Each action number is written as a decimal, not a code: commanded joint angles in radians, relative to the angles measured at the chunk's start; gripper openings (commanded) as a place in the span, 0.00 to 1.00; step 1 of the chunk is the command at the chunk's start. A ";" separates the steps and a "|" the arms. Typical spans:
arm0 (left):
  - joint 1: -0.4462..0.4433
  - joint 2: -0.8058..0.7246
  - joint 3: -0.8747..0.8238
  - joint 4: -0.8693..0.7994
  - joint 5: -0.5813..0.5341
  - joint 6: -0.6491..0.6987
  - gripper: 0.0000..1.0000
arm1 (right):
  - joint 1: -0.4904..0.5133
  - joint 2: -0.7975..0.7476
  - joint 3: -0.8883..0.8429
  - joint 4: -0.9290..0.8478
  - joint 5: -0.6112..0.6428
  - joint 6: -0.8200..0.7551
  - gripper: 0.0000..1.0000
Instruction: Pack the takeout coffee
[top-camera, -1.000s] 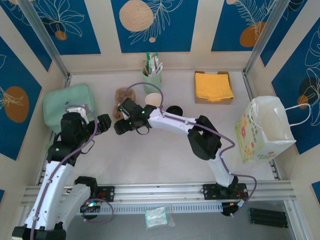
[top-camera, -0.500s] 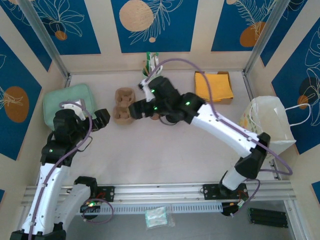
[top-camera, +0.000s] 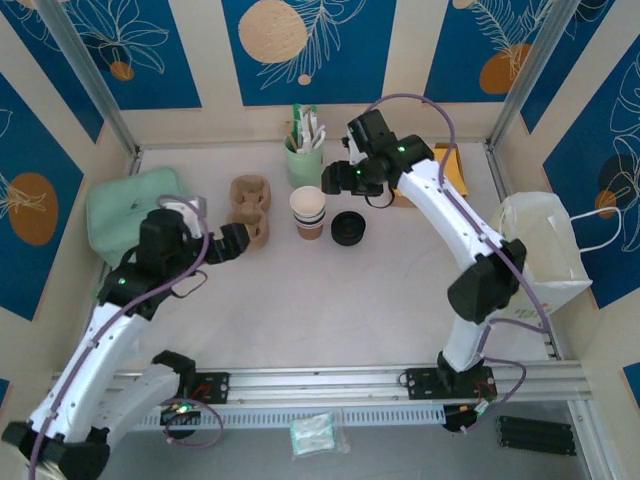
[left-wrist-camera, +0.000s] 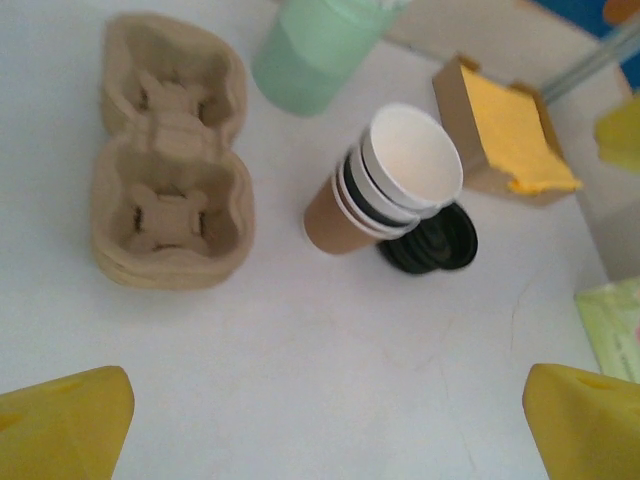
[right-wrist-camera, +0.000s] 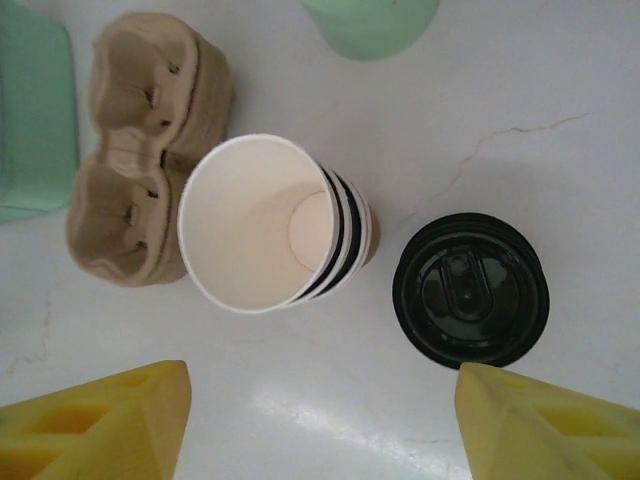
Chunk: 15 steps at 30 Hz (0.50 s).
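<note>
You are holding the left gripper (left-wrist-camera: 322, 425) open, empty, near the cup carrier (left-wrist-camera: 170, 150); the right gripper (right-wrist-camera: 325, 425) is hanging open above the stacked cups (right-wrist-camera: 260, 225) and lid (right-wrist-camera: 470, 290).

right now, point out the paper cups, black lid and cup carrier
paper cups (right-wrist-camera: 262, 222), right wrist view, inside the top cup
black lid (right-wrist-camera: 470, 290), right wrist view, centre of its top
cup carrier (left-wrist-camera: 172, 135), left wrist view, ridge between its wells

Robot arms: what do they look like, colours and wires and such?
Both the left arm and right arm have white segments joined by bulky black joints, a purple cable looping along each, and small green lights. The pincer fingers are bright yellow wedges.
</note>
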 joint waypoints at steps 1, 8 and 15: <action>-0.096 0.066 0.006 0.010 -0.095 -0.010 1.00 | 0.008 0.100 0.118 -0.098 -0.064 -0.010 0.64; -0.211 0.158 -0.016 0.061 -0.159 -0.036 1.00 | 0.030 0.315 0.372 -0.236 -0.017 -0.028 0.51; -0.233 0.158 -0.035 0.076 -0.181 -0.047 0.99 | 0.049 0.379 0.412 -0.262 0.056 -0.056 0.40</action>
